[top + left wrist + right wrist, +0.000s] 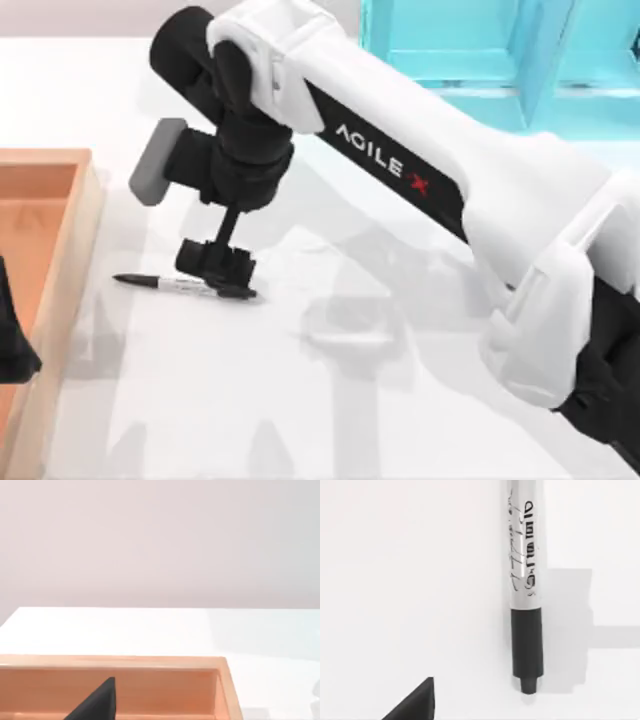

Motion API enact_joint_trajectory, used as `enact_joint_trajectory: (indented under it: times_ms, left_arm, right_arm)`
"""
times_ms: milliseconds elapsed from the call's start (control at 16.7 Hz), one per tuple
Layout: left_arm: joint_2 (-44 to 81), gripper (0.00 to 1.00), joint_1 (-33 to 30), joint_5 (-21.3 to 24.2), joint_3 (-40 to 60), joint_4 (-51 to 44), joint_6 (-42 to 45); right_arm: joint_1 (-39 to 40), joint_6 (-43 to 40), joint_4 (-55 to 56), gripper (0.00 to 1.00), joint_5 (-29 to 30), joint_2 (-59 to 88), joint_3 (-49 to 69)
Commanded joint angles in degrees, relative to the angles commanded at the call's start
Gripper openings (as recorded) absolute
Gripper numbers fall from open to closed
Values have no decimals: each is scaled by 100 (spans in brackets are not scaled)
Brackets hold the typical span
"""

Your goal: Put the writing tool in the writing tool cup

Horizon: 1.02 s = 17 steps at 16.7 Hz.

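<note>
A white table seen from above. The marker lies flat on the table just right of the orange wooden tray, tip pointing toward the tray. The right gripper, reaching in from the far side of the marker from the tray, hangs directly over the marker's back end; whether its fingers are spread or closed on the marker cannot be told. In the right wrist view the marker lies on bare table, one dark finger off to its side. The left gripper sits parked over the tray. A turquoise shelf frame stands well beyond the marker. Likely risk: gripping so near the end, the marker could pivot, roll away or droop
</note>
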Motion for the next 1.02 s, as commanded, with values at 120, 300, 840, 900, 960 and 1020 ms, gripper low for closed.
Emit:
enact_joint_trajectory:
  times_ms: [120,300,840,900,960,1020]
  left_arm:
    - [0,100,0,0,0,0,0]
    - [0,100,0,0,0,0,0]
    - [0,100,0,0,0,0,0]
    - [0,100,0,0,0,0,0]
    - [0,100,0,0,0,0,0]
    - [0,100,0,0,0,0,0]
  right_arm:
    - [117,-61,-68,100,-44,231,396]
    - [161,-85,-84,100,-60,322,561]
    - [212,-39,355,100,-42,762,550]
    - [232,-19,504,100,-36,910,552]
    - [251,1,653,100,-28,1056,553]
    - [268,21,791,100,-22,1192,554]
